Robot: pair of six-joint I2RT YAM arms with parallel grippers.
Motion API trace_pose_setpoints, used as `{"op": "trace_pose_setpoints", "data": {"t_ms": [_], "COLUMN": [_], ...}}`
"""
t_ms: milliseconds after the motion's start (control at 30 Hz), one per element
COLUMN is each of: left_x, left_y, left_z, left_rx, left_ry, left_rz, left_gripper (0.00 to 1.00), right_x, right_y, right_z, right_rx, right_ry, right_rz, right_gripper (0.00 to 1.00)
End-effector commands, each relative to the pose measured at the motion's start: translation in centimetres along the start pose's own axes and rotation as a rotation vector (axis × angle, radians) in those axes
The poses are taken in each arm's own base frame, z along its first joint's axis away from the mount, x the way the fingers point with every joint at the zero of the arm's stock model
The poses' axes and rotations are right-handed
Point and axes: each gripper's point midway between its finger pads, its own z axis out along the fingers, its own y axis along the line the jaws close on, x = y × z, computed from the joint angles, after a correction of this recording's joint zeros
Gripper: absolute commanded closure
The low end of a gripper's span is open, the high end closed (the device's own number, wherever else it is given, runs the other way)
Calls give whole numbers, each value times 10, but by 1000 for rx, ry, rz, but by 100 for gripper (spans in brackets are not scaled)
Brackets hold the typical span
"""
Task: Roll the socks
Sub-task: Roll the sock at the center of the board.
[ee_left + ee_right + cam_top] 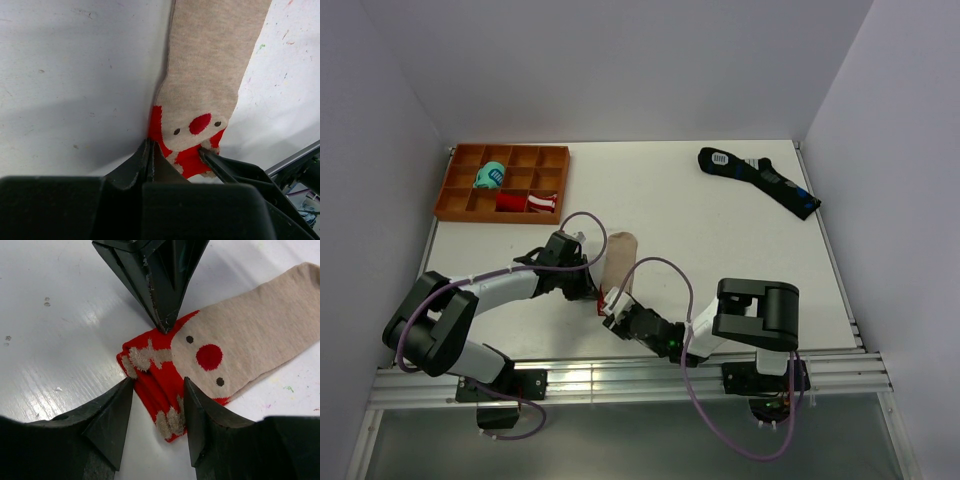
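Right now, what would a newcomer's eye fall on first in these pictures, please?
The socks, beige with a red end and a little red-nosed face, lie front and centre on the table, where the left gripper and right gripper meet over that folded red end. An orange tray far left holds a teal bundle and a red-and-white bundle; a black sock lies far right.
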Motion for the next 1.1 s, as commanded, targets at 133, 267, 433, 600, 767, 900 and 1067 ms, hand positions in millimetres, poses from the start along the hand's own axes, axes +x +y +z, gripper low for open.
{"op": "trace_pose_setpoints", "data": {"t_ms": [133,267,433,600,767,900,1067], "left_x": [-5,-4,-5,-8,-9,-15,-27], "left_y": [-8,-7,-6,-3,1,1,-5], "left_z": [0,1,0,0,0,-3,-9], "left_rx": [37,38,33,20,10,20,59], "left_ry": [-7,-6,-12,-32,-61,-111,-209], "left_rz": [16,14,14,17,18,22,54], "left_gripper": [100,100,100,100,100,99,91], "right_x": [27,26,22,10,6,-4,-3], "right_y": [-11,-15,-15,-13,-15,-12,-10], "right_z": [-1,-1,1,-3,-4,4,6], "right_rx": [11,13,-18,-104,-232,-297,-382], "right_ry": [82,89,92,103,189,264,370], "right_rz": [27,33,59,127,235,267,348], "right_gripper": [54,59,66,69,69,70,70]}}
